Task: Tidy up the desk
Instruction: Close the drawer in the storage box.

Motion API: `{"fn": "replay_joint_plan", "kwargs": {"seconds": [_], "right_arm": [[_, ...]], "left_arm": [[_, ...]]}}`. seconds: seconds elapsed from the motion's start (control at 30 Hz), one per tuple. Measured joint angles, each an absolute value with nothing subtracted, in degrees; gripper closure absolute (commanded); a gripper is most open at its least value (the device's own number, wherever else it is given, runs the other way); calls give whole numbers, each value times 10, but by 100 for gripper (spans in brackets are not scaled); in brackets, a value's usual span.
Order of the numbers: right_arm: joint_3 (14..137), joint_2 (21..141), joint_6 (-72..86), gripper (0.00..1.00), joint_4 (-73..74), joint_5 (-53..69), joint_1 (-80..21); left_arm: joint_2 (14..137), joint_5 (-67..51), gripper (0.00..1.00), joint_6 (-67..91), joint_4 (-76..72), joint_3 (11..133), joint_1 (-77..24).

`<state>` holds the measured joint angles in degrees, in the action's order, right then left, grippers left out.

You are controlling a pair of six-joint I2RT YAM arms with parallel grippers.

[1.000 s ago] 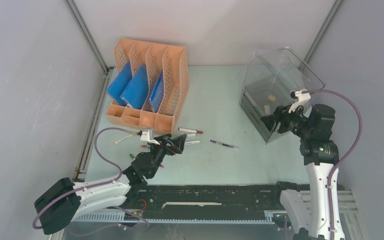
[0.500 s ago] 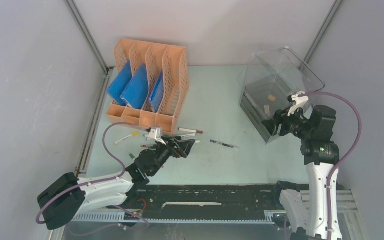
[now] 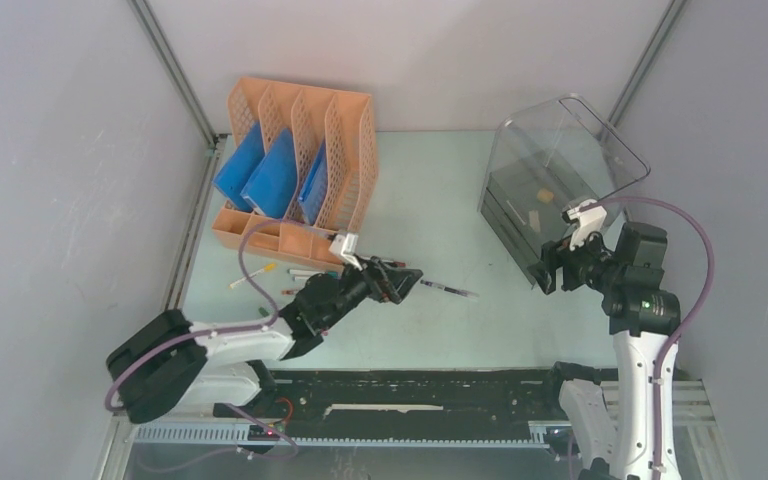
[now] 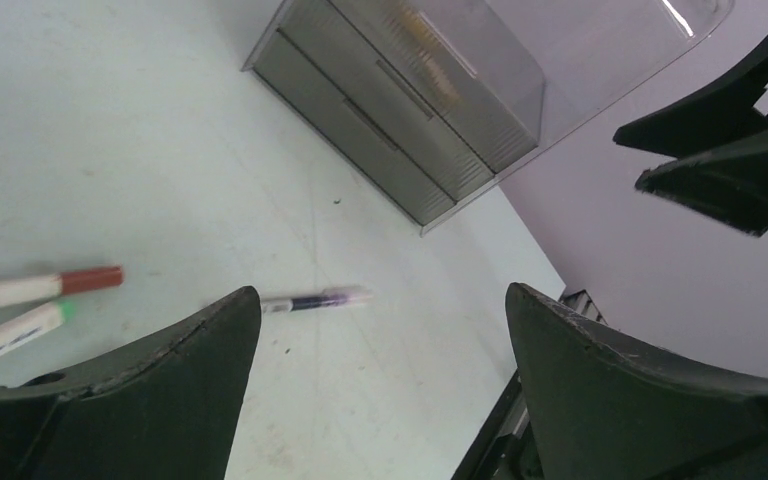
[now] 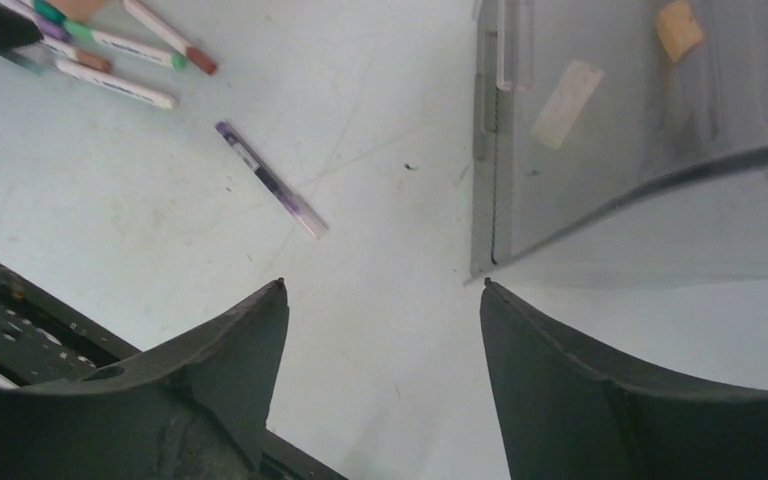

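Note:
The desk [image 3: 440,190] is a pale mint-green tabletop. A purple pen [image 3: 449,289] lies on it near the middle, also visible as the purple pen [image 4: 315,299] and the purple pen [image 5: 270,180] in the wrist views. My left gripper [image 3: 405,280] hovers just left of it, open, with nothing between its fingers [image 4: 382,290]. Behind that gripper lie several markers [image 3: 380,262]. My right gripper [image 3: 545,272] stands open and empty at the near front corner of the clear drawer box [image 3: 550,180], its gripper tips [image 5: 383,283] over bare desk.
An orange file rack [image 3: 300,170] with blue folders [image 3: 260,175] stands at the back left. A loose yellow-tipped marker [image 3: 250,277] lies in front of it. Red and green markers [image 5: 150,30] show at the right wrist view's top. A black rail [image 3: 410,395] edges the near side.
My left arm has reached right, past the markers, toward the purple pen. My right gripper has drawn back from the drawer box front and its jaws have widened.

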<state>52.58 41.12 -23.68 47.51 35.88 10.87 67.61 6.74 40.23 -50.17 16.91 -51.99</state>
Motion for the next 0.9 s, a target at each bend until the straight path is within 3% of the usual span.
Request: {"fn": "replay_joint_plan", "kwargs": {"seconds": [0.43,0.67,0.9], "right_arm": [[500,391,-276,18,510,355,130],[484,381,-282,18,509,353,97],[483,380,-280,19,501,325,70]], "left_arm": [[969,2,6,477,-529,435,-540],[1121,-7,22,547,-530,589,-541],[1210,-9,30,618,-530,686,-539]]}}
